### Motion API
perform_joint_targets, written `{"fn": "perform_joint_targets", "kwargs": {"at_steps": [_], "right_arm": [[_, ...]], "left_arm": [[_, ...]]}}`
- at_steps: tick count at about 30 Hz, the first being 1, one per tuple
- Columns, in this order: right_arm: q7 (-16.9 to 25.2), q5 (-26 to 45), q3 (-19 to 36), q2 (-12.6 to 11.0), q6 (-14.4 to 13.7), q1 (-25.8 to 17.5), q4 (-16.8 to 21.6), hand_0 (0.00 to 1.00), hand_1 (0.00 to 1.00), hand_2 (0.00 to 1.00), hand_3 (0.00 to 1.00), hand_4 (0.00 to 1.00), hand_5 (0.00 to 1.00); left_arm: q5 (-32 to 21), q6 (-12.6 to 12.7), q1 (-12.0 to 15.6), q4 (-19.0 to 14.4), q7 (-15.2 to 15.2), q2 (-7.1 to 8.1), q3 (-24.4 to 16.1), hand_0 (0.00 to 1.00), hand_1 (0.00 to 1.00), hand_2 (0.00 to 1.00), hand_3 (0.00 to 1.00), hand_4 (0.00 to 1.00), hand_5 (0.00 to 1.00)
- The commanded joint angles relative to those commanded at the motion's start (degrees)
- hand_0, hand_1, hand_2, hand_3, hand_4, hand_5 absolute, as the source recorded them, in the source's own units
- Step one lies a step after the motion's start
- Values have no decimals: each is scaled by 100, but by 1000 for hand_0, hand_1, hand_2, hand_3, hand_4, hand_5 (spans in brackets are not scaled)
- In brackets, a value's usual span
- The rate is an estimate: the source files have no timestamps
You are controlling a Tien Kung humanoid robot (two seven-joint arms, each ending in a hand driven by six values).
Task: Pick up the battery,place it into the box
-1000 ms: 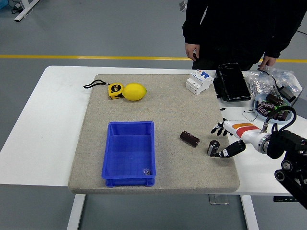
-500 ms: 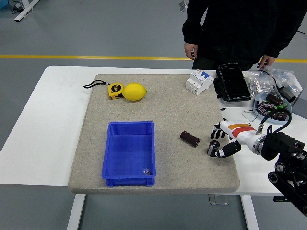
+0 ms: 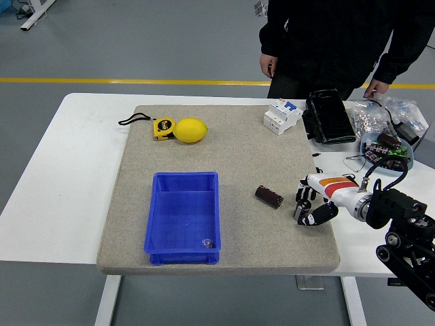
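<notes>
One robot hand (image 3: 311,206) in our view, right side, fingers curled around small dark battery (image 3: 300,209) at mat's (image 3: 224,146) right edge. We count second battery (image 3: 269,196) lying free on mat, just left of hand. One blue box (image 3: 182,217) further left, well apart. One lemon (image 3: 191,130), one tape measure (image 3: 163,128).

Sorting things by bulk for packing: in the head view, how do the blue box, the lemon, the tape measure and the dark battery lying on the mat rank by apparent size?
1. Blue box, by far largest.
2. Lemon.
3. Tape measure body and battery look alike; I would not rank them.
</notes>
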Motion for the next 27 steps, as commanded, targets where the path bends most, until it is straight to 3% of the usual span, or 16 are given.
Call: {"fn": "perform_joint_targets", "kwargs": {"at_steps": [1,6,7,12,13,27], "right_arm": [[-6,-3,-5,13,3,6,-11,286,437,477,483,904,215],[-10,-31,-19,75,-27,34,-32,286,437,477,483,904,215],[-11,-27,-26,86,-34,40,-41,258,411,458,477,817,184],[-18,-36,-58,119,-55,43,-80,258,411,458,477,817,184],[-23,-34,-66,123,-58,42,-80,262,406,456,478,756,185],[-56,-97,-100,116,28,27,-80,262,403,453,479,756,190]], "left_arm": [[7,0,0,0,0,-2,-9,744,692,718,609,680,613],[20,-2,-4,0,0,-3,-18,744,692,718,609,680,613],[25,0,-7,0,0,-5,-22,744,692,718,604,681,613],[29,6,-8,0,1,-10,-23,744,692,718,604,681,613],[31,7,-8,0,2,-12,-23,744,692,718,603,682,615],[100,-5,19,0,20,-6,-50,745,694,718,604,683,611]]}}
